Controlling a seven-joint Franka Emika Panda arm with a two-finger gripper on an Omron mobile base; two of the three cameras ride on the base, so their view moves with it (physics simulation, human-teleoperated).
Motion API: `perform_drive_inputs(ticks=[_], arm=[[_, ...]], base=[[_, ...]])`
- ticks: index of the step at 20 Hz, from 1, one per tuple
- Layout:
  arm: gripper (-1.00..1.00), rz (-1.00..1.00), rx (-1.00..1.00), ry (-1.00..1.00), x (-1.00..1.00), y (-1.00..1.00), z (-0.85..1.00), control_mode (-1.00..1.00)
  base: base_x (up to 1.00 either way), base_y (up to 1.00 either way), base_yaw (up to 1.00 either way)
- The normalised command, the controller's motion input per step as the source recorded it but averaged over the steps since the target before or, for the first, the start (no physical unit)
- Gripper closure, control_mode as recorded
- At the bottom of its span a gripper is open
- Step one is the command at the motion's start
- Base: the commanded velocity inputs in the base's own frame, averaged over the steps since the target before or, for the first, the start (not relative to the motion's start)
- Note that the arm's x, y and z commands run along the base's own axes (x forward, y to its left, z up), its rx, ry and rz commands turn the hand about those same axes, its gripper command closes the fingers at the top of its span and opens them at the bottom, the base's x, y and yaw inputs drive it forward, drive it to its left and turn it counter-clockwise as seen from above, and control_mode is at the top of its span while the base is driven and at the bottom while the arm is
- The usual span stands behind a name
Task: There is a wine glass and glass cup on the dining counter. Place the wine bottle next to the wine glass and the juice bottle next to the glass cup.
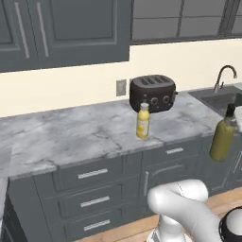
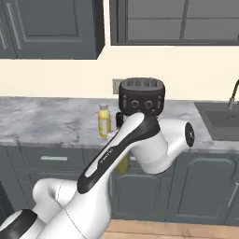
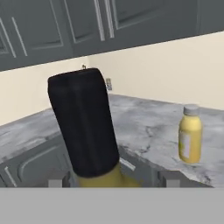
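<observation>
The wine bottle (image 3: 85, 127), olive green with a black neck, hangs tilted in the air in front of the counter's edge. In the left base view the wine bottle (image 1: 222, 138) is at the far right, level with the drawers. My gripper (image 3: 112, 179) is shut on it, one fingertip on each side of its olive body. My own arm covers most of the wine bottle (image 2: 123, 164) in the right base view. The juice bottle (image 1: 142, 122) (image 2: 104, 121) (image 3: 190, 140), yellow with a pale cap, stands upright on the marble counter (image 1: 61, 137) in front of the toaster.
A dark toaster (image 1: 152, 92) (image 2: 141, 95) sits against the wall behind the juice bottle. A sink (image 1: 220, 100) with a faucet (image 1: 225, 75) lies to the right. Grey wall cabinets (image 1: 66, 28) hang above and drawers (image 1: 92, 174) run below the counter.
</observation>
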Motion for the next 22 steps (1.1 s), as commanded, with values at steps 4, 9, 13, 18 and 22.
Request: perform_drive_inputs(ticks=[4,9,13,18,22], arm=[[1.0,0.0,0.0,0.0,0.0,0.0,0.0,1.0],[1.0,0.0,0.0,0.0,0.0,0.0,0.0,1.0],[1.0,0.0,0.0,0.0,0.0,0.0,0.0,1.0],[1.0,0.0,0.0,0.0,0.0,0.0,0.0,1.0],[1.0,0.0,0.0,0.0,0.0,0.0,0.0,1.0]], base=[[0.0,0.05,-0.98],[0.0,0.03,-1.0],[0.0,0.02,-1.0],[0.0,0.01,-1.0],[0.0,0.01,-1.0]])
